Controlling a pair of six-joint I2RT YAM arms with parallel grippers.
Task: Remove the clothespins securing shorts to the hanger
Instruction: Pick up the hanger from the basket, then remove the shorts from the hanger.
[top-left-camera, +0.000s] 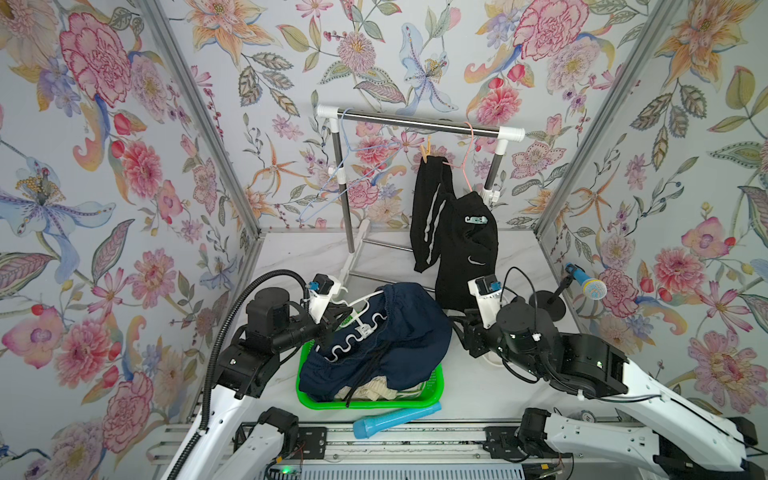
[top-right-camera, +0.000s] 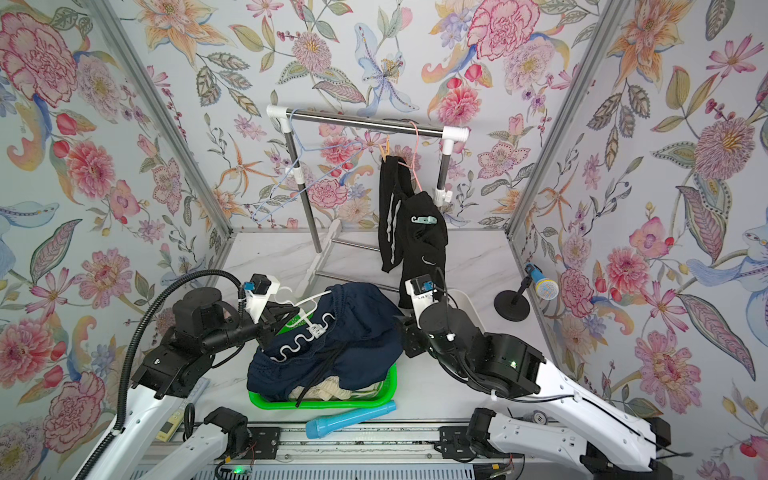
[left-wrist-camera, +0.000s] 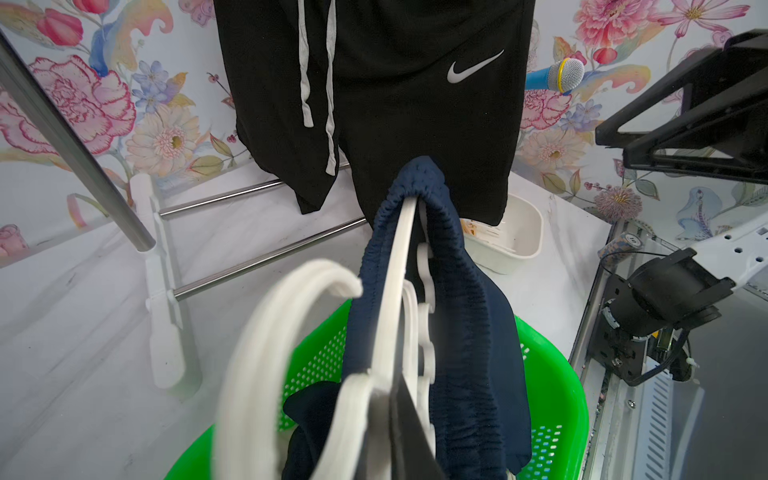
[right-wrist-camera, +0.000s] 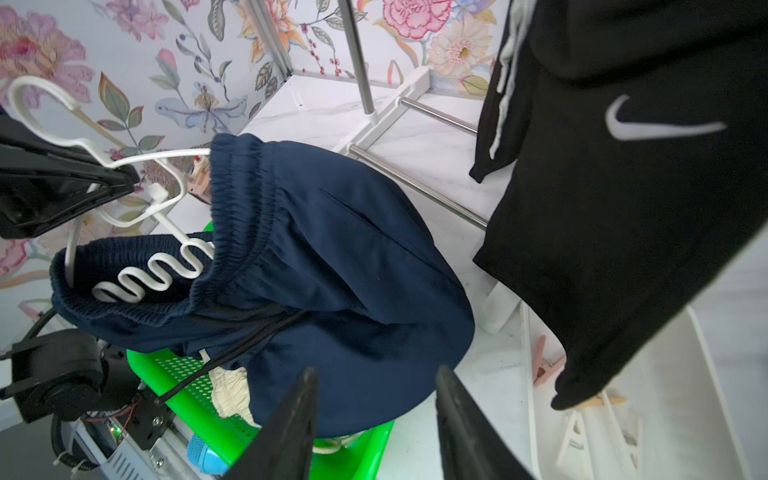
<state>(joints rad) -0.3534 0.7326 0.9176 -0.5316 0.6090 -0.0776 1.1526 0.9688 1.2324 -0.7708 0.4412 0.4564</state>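
My left gripper (top-left-camera: 332, 322) is shut on a white wavy hanger (top-left-camera: 353, 332) that carries the navy shorts (top-left-camera: 399, 332) above a green basket (top-left-camera: 432, 395). In the left wrist view the hanger (left-wrist-camera: 395, 291) runs straight out from the shut jaws into the navy waistband (left-wrist-camera: 469, 311). My right gripper (right-wrist-camera: 376, 374) is open and empty, just right of the navy shorts (right-wrist-camera: 332, 257). The black shorts (top-left-camera: 453, 241) hang from a pink hanger (top-left-camera: 467, 166) on the rack, with a tan clothespin (top-left-camera: 426, 151) at the top corner and a pale teal clip (top-left-camera: 476, 219) lower down.
Cream shorts (top-left-camera: 374, 390) lie in the basket under the navy pair. A white tray (left-wrist-camera: 519, 232) at the right holds loose clothespins (right-wrist-camera: 544, 365). A blue tube (top-left-camera: 395, 419) lies at the front edge, and a microphone on a stand (top-left-camera: 590, 286) at the right. An empty blue hanger (top-left-camera: 353, 166) hangs on the rack bar (top-left-camera: 415, 122).
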